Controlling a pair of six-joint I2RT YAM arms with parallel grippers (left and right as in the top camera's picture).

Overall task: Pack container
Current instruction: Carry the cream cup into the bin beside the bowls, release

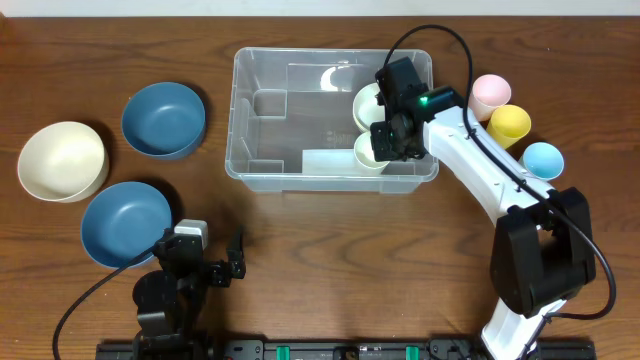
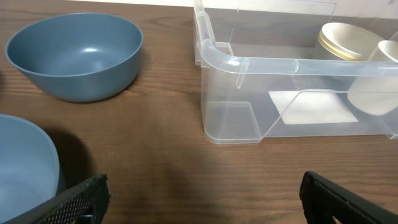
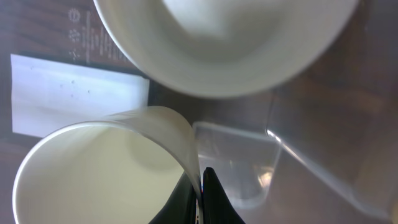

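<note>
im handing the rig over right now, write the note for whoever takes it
Left pincer: open, empty, away from the bin.
Right pincer: shut on the rim of a white cup, inside the bin's right end.
Done: second white cup is in the bin beside it.
Left: release this cup; then pink cup, yellow cup, blue cup to the bin's right; dark blue bowl, light blue bowl, cream bowl to its left.

cream cup [image 3: 93, 180]: cut off below | lighter blue bowl [image 2: 25, 162]: cut off left
</note>
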